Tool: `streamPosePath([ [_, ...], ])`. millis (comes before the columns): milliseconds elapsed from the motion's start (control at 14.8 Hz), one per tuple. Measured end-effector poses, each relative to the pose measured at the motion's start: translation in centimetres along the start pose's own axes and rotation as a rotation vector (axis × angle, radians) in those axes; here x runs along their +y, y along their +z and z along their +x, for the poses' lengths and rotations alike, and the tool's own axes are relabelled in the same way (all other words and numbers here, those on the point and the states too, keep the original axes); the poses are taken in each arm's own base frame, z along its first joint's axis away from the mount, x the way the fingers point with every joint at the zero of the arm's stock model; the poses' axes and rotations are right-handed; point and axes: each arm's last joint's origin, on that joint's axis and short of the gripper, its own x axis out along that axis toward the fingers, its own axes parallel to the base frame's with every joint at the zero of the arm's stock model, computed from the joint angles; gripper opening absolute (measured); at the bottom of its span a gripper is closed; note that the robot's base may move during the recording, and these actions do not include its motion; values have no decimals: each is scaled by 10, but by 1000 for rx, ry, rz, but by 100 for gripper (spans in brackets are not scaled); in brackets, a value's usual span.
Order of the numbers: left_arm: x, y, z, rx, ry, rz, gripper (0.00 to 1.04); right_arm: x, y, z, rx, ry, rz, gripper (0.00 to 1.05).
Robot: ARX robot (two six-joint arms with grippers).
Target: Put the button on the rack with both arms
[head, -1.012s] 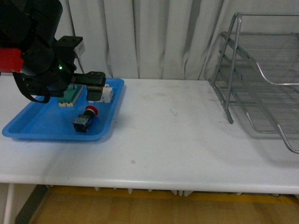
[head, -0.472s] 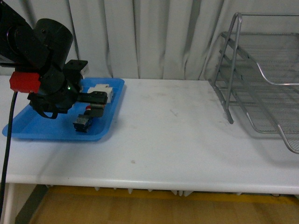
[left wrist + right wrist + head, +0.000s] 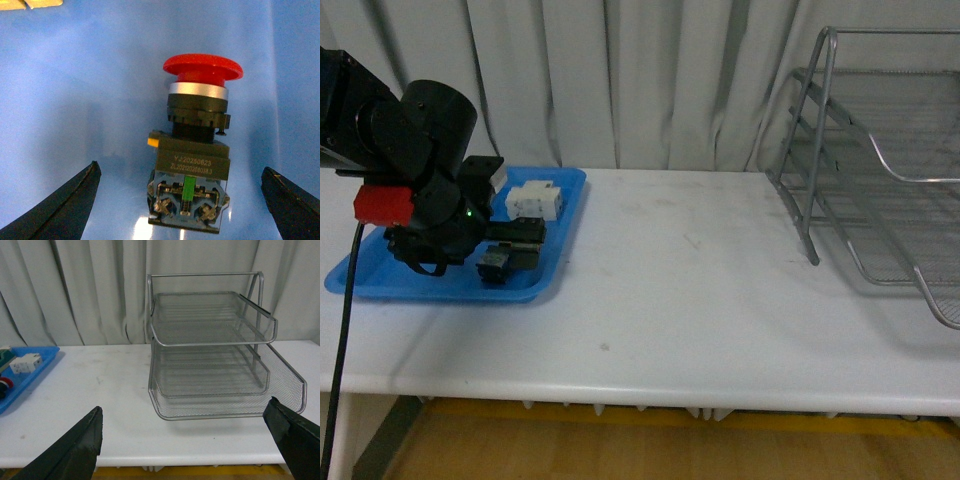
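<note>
Here the button (image 3: pixel 192 150) lies on its side on the floor of the blue tray (image 3: pixel 75 100). Its red mushroom cap, silver collar and dark blocky body with pale printed lettering all show plainly in the left wrist view. The left gripper (image 3: pixel 179 172) sits low over it with its jaws spread wide. One dark finger (image 3: pixel 75 200) stands off to each side of the body, and neither touches it.

From the front we see only the button's (image 3: pixel 496 266) dark body, poking out beneath the left gripper (image 3: pixel 520 245). The bulky black arm with its red block covers much of the blue tray (image 3: pixel 380 278). A white blocky component (image 3: pixel 535 198) rests in the tray's far part, just beyond the gripper.

The tray sits at the left end of the white table (image 3: pixel 700 290), near the back edge. The rack (image 3: pixel 880 190) stands well apart at the right end of the table. It is a silver wire-mesh stack of tiers on a tubular frame, and pale curtains (image 3: pixel 650 80) hang behind it.

The right gripper (image 3: pixel 182 410) does not appear in the front view. In its own wrist view its jaws are wide apart and hold nothing, and they face the rack (image 3: pixel 210 340) across the table (image 3: pixel 100 405). The blue tray (image 3: pixel 25 380) and the white component (image 3: pixel 26 363) show at the far edge of that picture.
</note>
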Motion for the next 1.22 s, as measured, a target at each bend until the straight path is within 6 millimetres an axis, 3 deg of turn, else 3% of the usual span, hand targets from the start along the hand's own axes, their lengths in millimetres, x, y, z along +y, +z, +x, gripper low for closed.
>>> streamPosePath([
  [270,-5,2,14,-8,7,32,94,0,0,0,0,0,0,98],
  [338,-5,4,13,-17,13,33,80,0,0,0,0,0,0,98],
  [608,-5,6,13,-29,21,33,42,0,0,0,0,0,0,98],
  [742,-4,3,10,-48,21,31,36,0,0,0,0,0,0,98],
  [810,-4,2,-1,-69,15,31,36,0,0,0,0,0,0,98],
  [1080,-13,12,-113,-279,-42,46,36,0,0,0,0,0,0,98],
  [1215,-14,6,-156,-335,-58,55,36,0,0,0,0,0,0,98],
])
